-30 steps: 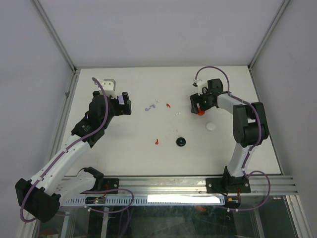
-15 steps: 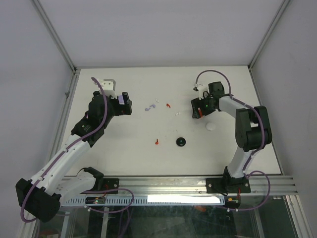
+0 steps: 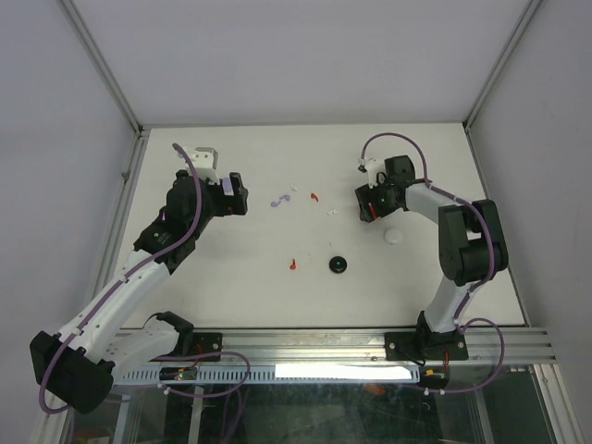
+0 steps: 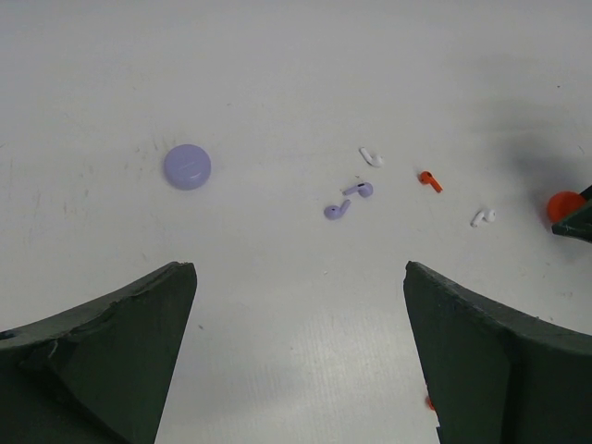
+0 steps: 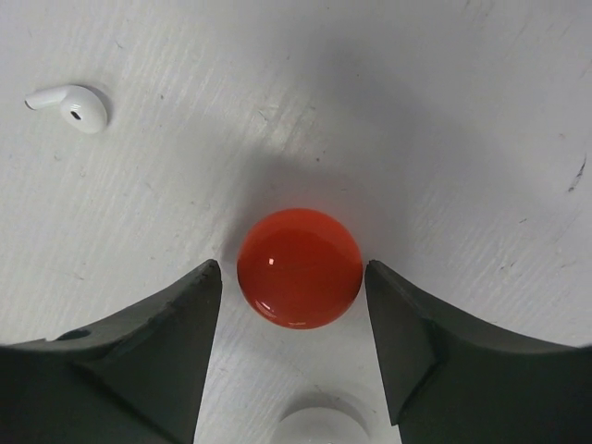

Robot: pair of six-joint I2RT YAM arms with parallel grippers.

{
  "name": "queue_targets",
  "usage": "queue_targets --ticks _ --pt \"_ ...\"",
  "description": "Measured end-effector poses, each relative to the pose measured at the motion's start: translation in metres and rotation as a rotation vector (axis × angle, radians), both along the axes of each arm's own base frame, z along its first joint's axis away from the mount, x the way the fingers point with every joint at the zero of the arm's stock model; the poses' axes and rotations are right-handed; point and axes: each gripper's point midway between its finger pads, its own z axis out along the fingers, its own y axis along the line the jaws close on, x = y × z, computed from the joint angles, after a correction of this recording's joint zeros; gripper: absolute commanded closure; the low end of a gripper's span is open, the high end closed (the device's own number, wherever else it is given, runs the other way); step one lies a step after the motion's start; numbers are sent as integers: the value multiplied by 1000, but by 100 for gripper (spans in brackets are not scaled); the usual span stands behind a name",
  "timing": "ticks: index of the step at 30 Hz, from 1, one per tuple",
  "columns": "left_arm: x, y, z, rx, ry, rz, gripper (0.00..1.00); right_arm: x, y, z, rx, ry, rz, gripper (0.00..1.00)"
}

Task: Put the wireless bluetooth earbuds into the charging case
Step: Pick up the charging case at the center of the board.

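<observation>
A round red charging case lies on the white table between the fingers of my right gripper. The jaws are open, with a thin gap on each side of the case. In the top view this gripper hides most of the case. Earbuds lie loose: a white one to the far left of the case, a lavender pair, a red one and another white one. Another red earbud lies nearer the front. My left gripper hangs open and empty.
A lavender case sits left of the earbuds in the left wrist view. A white case lies just in front of my right gripper, and a black case sits at mid-table. The table's rails bound the sides.
My right gripper has shifted over the red case, now mostly covering it in the top view, and its jaws have narrowed. The left arm has not moved.
</observation>
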Motion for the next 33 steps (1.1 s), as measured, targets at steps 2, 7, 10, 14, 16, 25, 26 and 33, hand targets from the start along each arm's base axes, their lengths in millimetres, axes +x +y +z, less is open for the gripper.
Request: queue_targets --ticks 2,7,10,14,16,25,26,33 --pt "0 0 -1 1 2 0 1 1 0 0 -11 -11 8 36" --pt "1 0 -1 -2 4 -1 1 1 0 -2 -49 -27 33 37" --pt "1 0 -2 -6 8 1 1 1 0 -3 -73 -35 43 40" --pt "1 -3 -5 -14 21 -16 1 0 2 -3 -93 -45 53 51" --pt "1 -6 -6 -23 28 -28 1 -3 4 -3 -98 -49 56 52" --pt "-1 -14 -7 -54 43 -60 1 -27 15 3 -86 -52 47 55" --pt "-3 -17 -7 -64 47 -73 1 -31 19 7 -74 -63 42 56" --pt "-9 -39 -9 -152 99 -160 3 -47 48 46 24 -189 22 56"
